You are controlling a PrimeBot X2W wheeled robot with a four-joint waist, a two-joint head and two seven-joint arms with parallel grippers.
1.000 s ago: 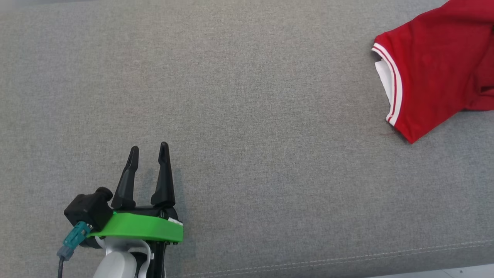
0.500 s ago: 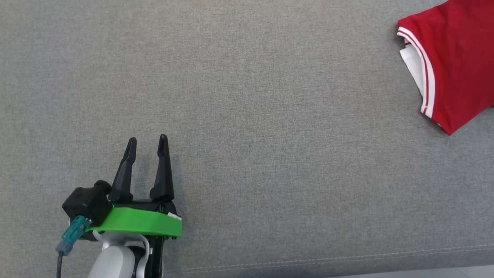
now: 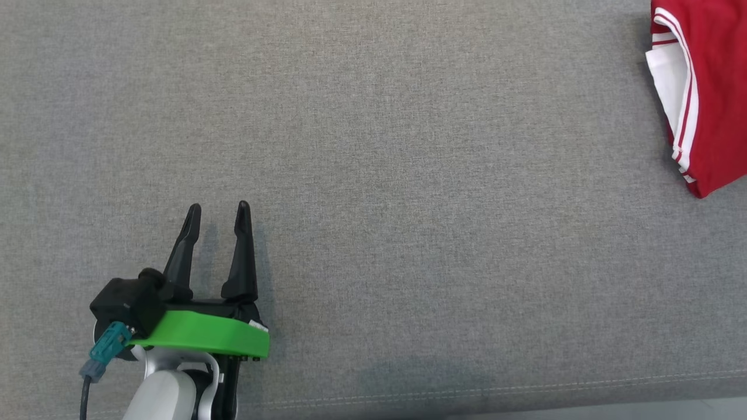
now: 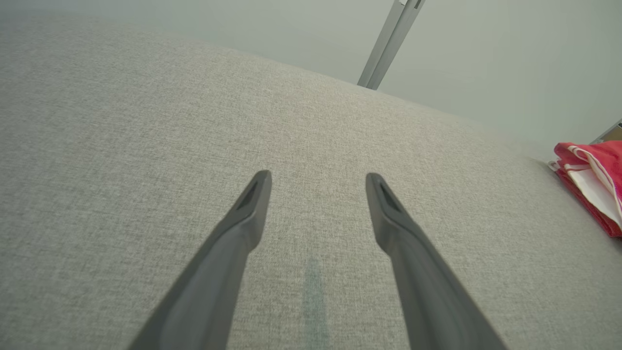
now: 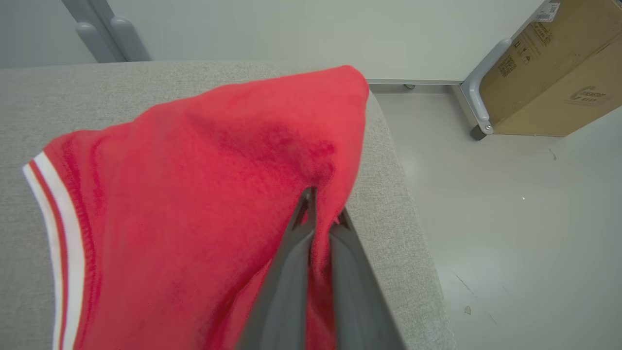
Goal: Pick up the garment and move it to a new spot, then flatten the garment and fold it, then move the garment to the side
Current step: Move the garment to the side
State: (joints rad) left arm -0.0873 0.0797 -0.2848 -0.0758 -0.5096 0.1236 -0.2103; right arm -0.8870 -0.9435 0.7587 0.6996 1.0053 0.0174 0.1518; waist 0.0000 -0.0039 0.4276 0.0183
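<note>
L hand (image 3: 219, 204) splayed lower L; red garment (image 3: 715, 87) at top R edge.

left gripper (image 3: 219, 204) spread wide, right gripper (image 5: 323, 206) clamped

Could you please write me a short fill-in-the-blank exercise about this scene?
The garment pinched in the shut right hand is mostly ____. The left hand holds nothing, its jaws ____. The cuff trim is striped red and ____. The upholstered surface is ____ in colour.
Missing words: red; open; white; grey.
</note>
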